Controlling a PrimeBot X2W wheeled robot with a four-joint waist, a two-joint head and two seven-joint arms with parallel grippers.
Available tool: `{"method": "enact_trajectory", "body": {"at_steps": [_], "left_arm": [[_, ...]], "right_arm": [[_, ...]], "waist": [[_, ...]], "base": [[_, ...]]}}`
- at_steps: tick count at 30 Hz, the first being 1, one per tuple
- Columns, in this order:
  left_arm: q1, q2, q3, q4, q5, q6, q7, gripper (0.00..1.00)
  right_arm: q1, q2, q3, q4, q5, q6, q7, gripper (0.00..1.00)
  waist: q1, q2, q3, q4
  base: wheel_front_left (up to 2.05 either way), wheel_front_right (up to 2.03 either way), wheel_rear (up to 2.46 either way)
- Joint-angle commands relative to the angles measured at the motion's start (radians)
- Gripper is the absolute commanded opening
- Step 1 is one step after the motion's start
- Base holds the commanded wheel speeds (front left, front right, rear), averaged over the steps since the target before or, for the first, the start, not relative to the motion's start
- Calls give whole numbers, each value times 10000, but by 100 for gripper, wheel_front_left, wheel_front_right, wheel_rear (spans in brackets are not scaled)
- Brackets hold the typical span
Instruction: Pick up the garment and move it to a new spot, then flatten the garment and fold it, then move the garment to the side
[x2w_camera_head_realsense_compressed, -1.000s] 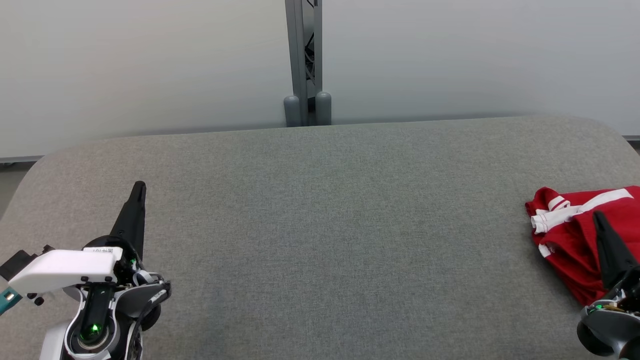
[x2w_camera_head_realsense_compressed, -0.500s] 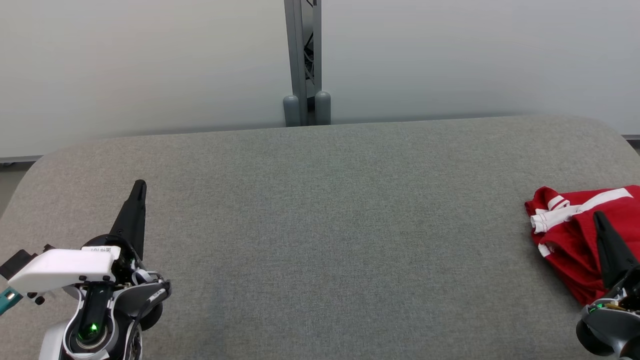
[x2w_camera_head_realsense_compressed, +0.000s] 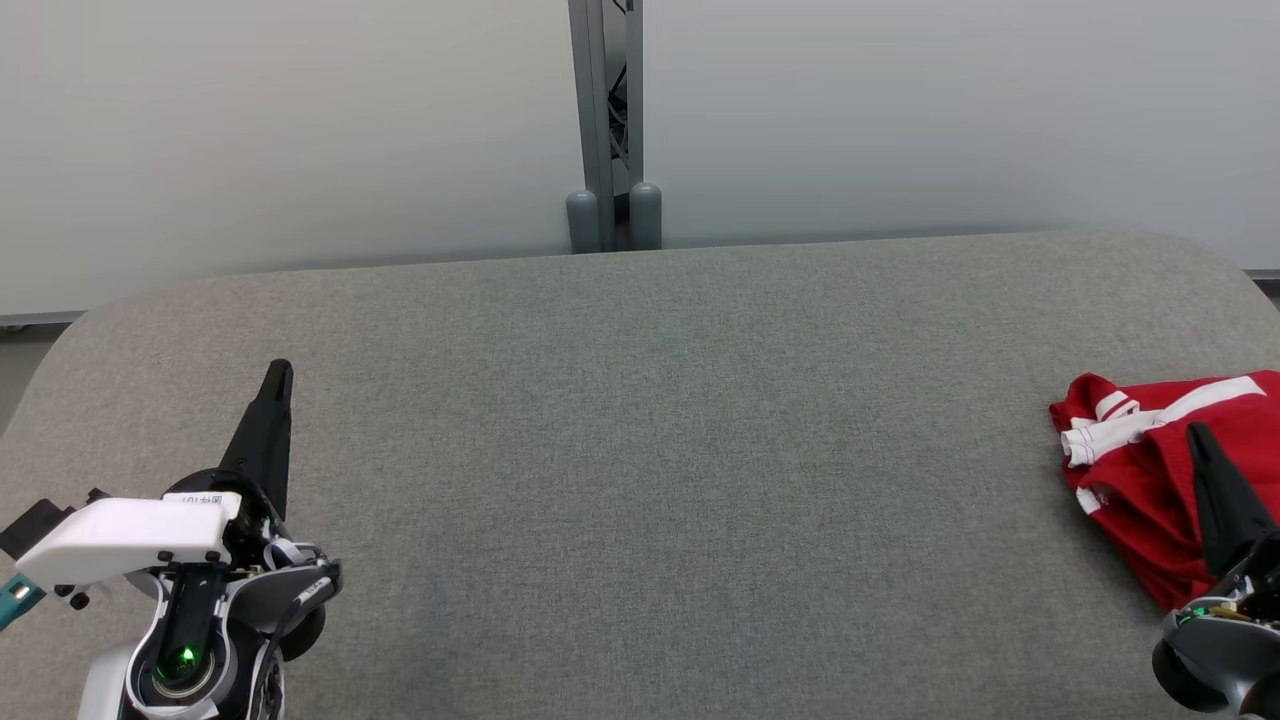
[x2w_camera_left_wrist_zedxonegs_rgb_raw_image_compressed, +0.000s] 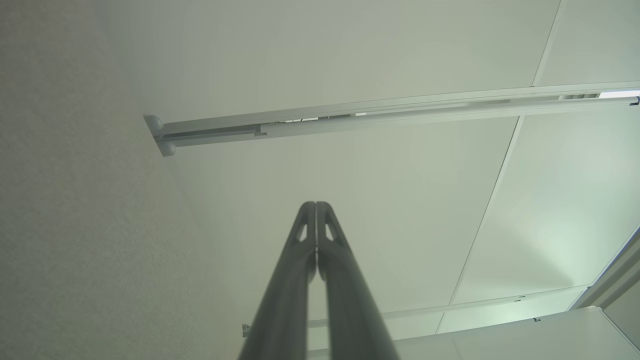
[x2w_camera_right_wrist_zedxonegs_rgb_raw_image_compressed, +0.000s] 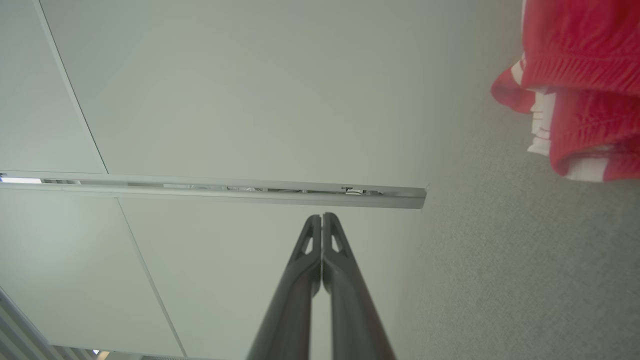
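The garment (x2w_camera_head_realsense_compressed: 1150, 470) is red with white stripes and lies bunched at the right edge of the grey fabric table (x2w_camera_head_realsense_compressed: 660, 450). My right gripper (x2w_camera_head_realsense_compressed: 1196, 432) hovers over the garment's near part, fingers pressed together and holding nothing. In the right wrist view the garment (x2w_camera_right_wrist_zedxonegs_rgb_raw_image_compressed: 580, 85) sits at the upper right, apart from the shut right gripper (x2w_camera_right_wrist_zedxonegs_rgb_raw_image_compressed: 321, 216). My left gripper (x2w_camera_head_realsense_compressed: 279, 371) stands shut and empty over the table's left side. The left wrist view shows that left gripper (x2w_camera_left_wrist_zedxonegs_rgb_raw_image_compressed: 316, 204) with its fingertips touching each other.
A pale partition wall (x2w_camera_head_realsense_compressed: 300, 130) stands behind the table, with a grey post (x2w_camera_head_realsense_compressed: 606, 120) and two rounded feet at its middle. The table's rounded far corners fall away at left and right.
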Motion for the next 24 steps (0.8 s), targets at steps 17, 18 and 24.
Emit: {"method": "enact_trajectory", "body": {"at_steps": [17,18,24], "left_arm": [[-195,23,50,-36,-32,-5,2,0],[-195,23,50,-36,-32,-5,2,0],[-195,22,50,-36,-31,-5,3,0]], "right_arm": [[-65,-62,-19,17,22,0,-64,0],[-65,-62,-19,17,22,0,-64,0],[-65,-61,-20,18,21,0,-64,0]], "waist": [[0,0,0,0],[0,0,0,0],[0,0,0,0]], "base": [[0,0,0],[0,0,0],[0,0,0]]}}
